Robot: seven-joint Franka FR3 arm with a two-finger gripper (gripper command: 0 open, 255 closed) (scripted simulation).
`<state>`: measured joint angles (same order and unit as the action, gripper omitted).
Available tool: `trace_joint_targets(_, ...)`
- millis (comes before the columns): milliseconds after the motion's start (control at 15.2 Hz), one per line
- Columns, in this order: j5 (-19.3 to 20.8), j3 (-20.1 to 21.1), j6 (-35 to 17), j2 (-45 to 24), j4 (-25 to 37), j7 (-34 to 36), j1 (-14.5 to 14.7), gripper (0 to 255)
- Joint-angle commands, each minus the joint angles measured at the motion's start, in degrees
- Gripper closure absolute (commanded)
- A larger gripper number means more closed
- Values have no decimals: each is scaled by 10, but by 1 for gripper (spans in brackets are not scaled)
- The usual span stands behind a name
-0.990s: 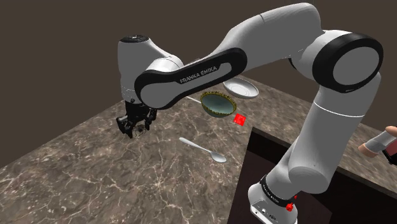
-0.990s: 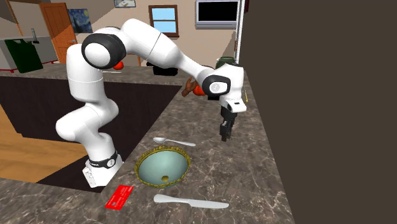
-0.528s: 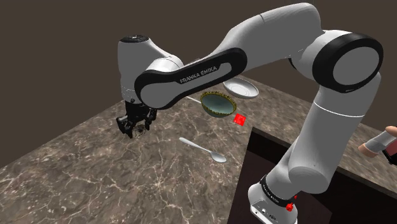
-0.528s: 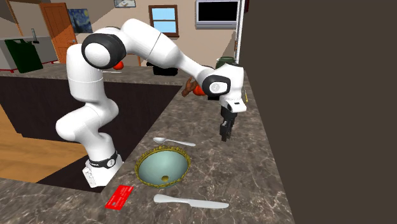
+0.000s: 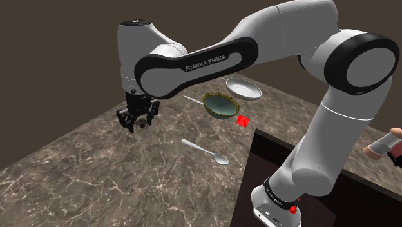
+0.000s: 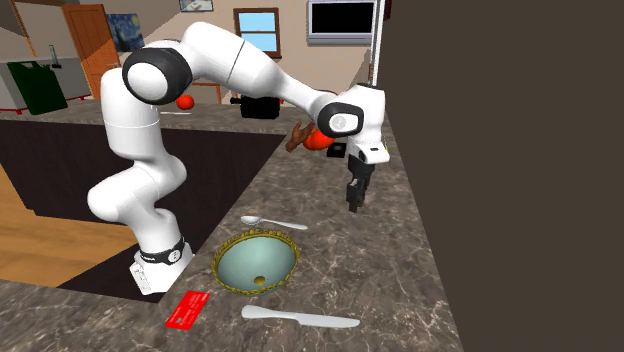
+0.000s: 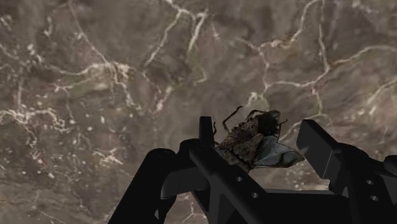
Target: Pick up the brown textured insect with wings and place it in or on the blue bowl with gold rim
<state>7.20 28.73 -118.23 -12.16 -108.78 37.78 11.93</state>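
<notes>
**Wrist view and two exterior views: winged insect pinched in the tool**

The tool [image 7: 259, 132] has its two black fingers [image 7: 207, 135] closed on the insect [image 7: 249, 139]. One finger presses the mottled brown body and the other meets the tip of a clear wing. The insect's legs and head project forward past the fingertips, over the brown marbled desk [image 7: 95, 76]. In the shoulder view the tool [image 5: 135, 122] points down and hangs close above the desk [image 5: 96, 174], with the arm's last white link directly overhead. The second exterior view shows the tool [image 6: 355, 203] upright near the dark wall.

A pale spoon [image 5: 205, 151] [image 6: 272, 222] lies flat on the desk between the tool and the bowl. The blue-green bowl [image 5: 220, 107] [image 6: 250, 258] with its gold rim stands well apart from the tool. A small red card [image 5: 243, 120] [image 6: 188, 308] lies near the bowl, on the side away from the tool.
</notes>
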Motion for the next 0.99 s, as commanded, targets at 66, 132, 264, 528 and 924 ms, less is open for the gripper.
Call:
trace_joint_targets(66, -6, 2, 21, 10, 12, -4, -1, 255)
trace_joint_targets(132, -8, 2, 28, 13, 17, -5, -2, 255)
trace_joint_targets(264, -11, 3, 42, 18, 26, -8, -2, 255)
trace_joint_targets(528, -17, 4, 71, 27, 48, -12, -3, 255)
trace_joint_targets(924, -23, 5, 114, 36, 83, -16, -4, 255)
